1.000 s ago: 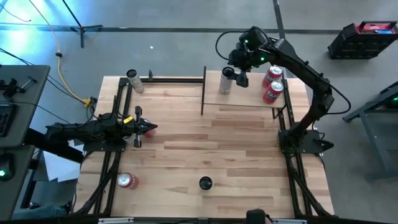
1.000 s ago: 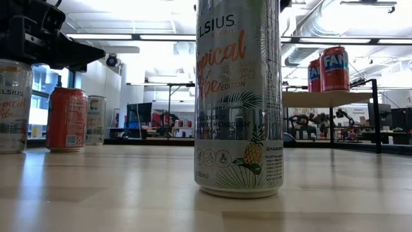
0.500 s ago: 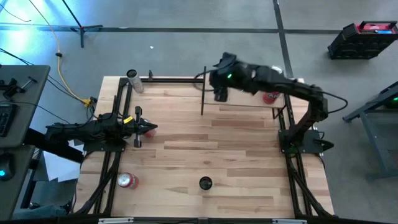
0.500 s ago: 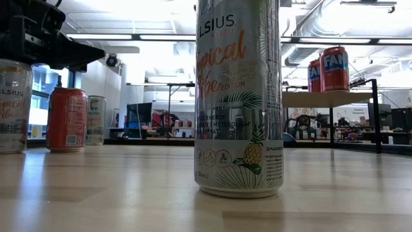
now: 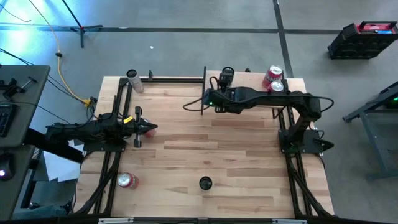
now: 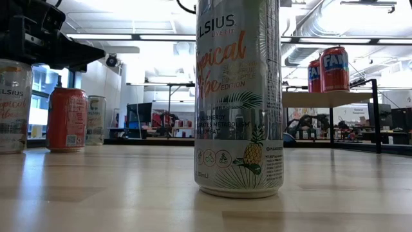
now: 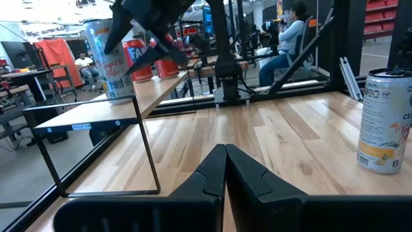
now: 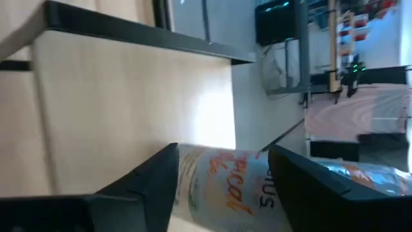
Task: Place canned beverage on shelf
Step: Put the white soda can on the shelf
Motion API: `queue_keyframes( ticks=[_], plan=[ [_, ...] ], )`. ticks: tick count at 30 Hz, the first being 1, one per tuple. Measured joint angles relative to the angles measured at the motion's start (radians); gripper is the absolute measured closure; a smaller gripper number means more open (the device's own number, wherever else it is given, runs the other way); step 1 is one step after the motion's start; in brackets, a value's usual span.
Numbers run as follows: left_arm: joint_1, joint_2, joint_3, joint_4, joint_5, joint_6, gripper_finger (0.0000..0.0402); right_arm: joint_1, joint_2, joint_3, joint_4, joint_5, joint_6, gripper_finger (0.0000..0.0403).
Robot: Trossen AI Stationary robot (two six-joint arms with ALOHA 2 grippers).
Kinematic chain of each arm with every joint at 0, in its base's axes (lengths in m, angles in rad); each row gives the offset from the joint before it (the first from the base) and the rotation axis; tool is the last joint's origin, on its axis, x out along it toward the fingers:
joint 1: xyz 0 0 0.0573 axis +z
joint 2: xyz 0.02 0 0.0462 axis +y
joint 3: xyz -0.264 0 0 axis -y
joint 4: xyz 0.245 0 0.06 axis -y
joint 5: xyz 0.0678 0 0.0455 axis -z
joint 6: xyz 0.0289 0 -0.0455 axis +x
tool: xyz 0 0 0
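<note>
A silver Celsius can (image 5: 227, 74) stands upright on its base at the far left corner of the pale wood shelf (image 5: 249, 81). It also shows in the left wrist view (image 7: 111, 61) and the right wrist view (image 8: 225, 183). My right gripper (image 5: 219, 86) is open, just on the can's near side and pointing toward the far edge. Its fingers (image 7: 147, 55) are spread, and the can shows beyond them. My left gripper (image 5: 149, 129) is shut and empty at the table's left (image 7: 225, 154).
Two red cans (image 5: 272, 79) stand at the shelf's right end (image 6: 328, 67). A silver can (image 5: 132, 79) is at the far left, a red can (image 5: 127, 180) at the near left, and another Celsius can (image 5: 205, 183) at the near centre (image 6: 238, 96). Black frame rails (image 5: 118, 106) line the table.
My right arm has swung from the shelf's far side toward the table's left and come down. It now lies stretched low along the shelf's near edge, with its gripper turned toward the can. The silver can stands at the shelf's far left corner as before.
</note>
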State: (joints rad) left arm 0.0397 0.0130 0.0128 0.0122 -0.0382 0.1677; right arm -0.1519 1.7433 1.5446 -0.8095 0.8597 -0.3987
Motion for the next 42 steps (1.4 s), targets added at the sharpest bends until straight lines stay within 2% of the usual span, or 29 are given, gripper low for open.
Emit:
queue_keyframes(
  ticks=[8, 13, 23, 24, 27, 29, 35, 42],
  plan=[
    [0.0, 0.0, 0.0, 0.0, 0.0, 0.0, 0.0398, 0.0, -0.022, -0.122, 0.305, -0.018, -0.2, 0.0196],
    [0.0, 0.0, 0.0, 0.0, 0.0, 0.0, 0.0398, -0.018, -0.022, -0.153, 0.437, 0.061, -0.329, 0.0196],
    [0.0, 0.0, 0.0, 0.0, 0.0, 0.0, 0.0398, 0.016, -0.024, -0.155, 0.406, 0.099, -0.372, 0.0196],
    [0.0, 0.0, 0.0, 0.0, 0.0, 0.0, 0.0398, 0.021, -0.03, -0.156, 0.39, 0.076, -0.349, 0.0196],
    [0.0, 0.0, 0.0, 0.0, 0.0, 0.0, 0.0398, 0.036, -0.072, -0.156, 0.374, -0.124, -0.256, 0.0196],
    [0.0, 0.0, 0.0, 0.0, 0.0, 0.0, 0.0398, 0.046, -0.097, -0.156, 0.419, -0.192, -0.222, 0.0196],
    [0.0, 0.0, 0.0, 0.0, 0.0, 0.0, 0.0398, 0.086, -0.134, -0.154, 0.535, -0.2, -0.356, 0.0196],
    [0.0, 0.0, 0.0, -0.001, 0.0, 0.0, 0.0398, 0.093, -0.097, -0.154, 0.512, -0.155, -0.39, 0.0196]
  ],
)
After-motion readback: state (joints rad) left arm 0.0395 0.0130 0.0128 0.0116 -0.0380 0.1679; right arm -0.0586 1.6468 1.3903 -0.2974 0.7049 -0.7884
